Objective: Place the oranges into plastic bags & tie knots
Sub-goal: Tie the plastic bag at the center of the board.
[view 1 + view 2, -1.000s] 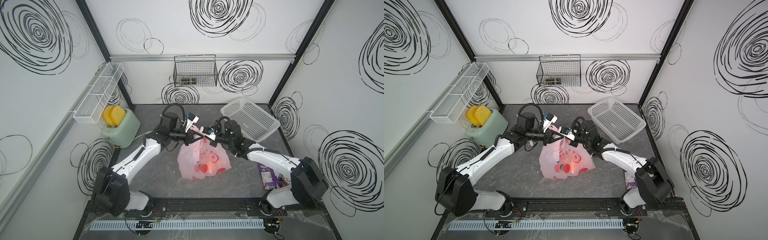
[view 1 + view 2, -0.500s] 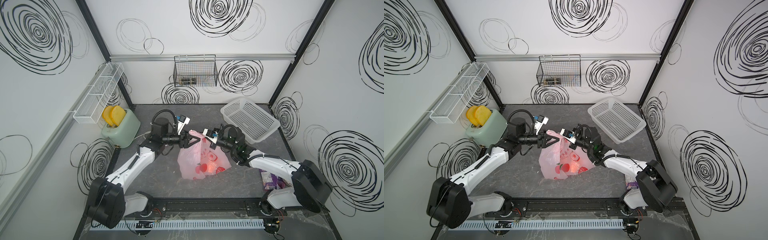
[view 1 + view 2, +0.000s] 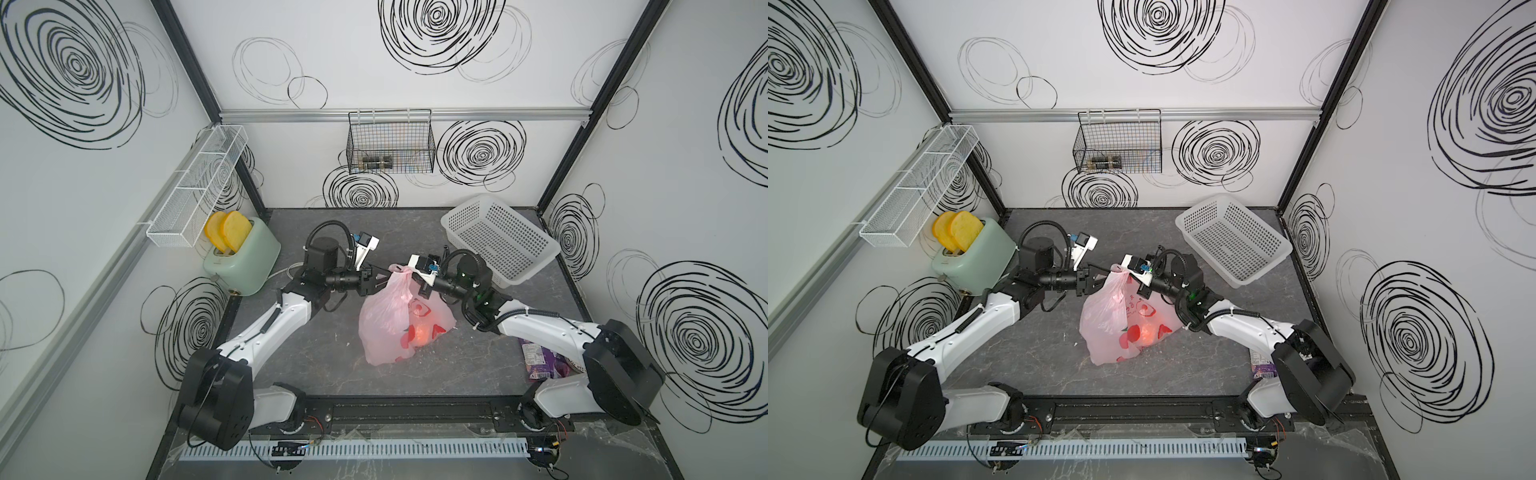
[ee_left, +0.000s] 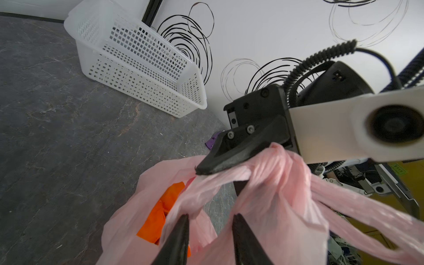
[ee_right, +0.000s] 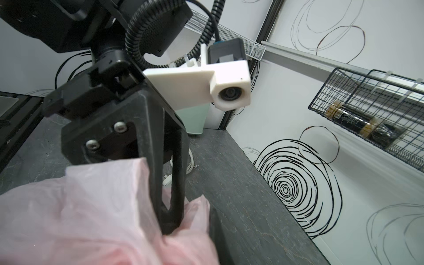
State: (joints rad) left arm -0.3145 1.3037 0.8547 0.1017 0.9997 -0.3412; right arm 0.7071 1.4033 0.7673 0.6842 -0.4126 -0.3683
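The pink plastic bag (image 3: pixel 386 328) (image 3: pixel 1104 328) stands mid-table, its top pulled up between both arms. Oranges (image 3: pixel 422 332) (image 4: pixel 160 213) glow through its film. My right gripper (image 3: pixel 411 276) (image 4: pixel 204 168) is shut on the bunched handles (image 4: pixel 275 165), whose loose tails trail past it. The handles cross and twist; I cannot tell whether a knot is tied. My left gripper (image 3: pixel 380 279) (image 4: pixel 210 220) is at the bag's neck, its jaws apart with pink film (image 5: pixel 80 218) and bare table showing between the tips.
A white perforated basket (image 3: pixel 498 241) sits at the back right. A green toaster (image 3: pixel 241 262) with toast slices stands at the back left. A purple packet (image 3: pixel 540 357) lies by the right arm's base. A wire basket (image 3: pixel 390 145) hangs on the back wall.
My left gripper let go of the handles, drew back a little to the left and opened; its jaws now stand apart. My right gripper kept its hold on the handles.
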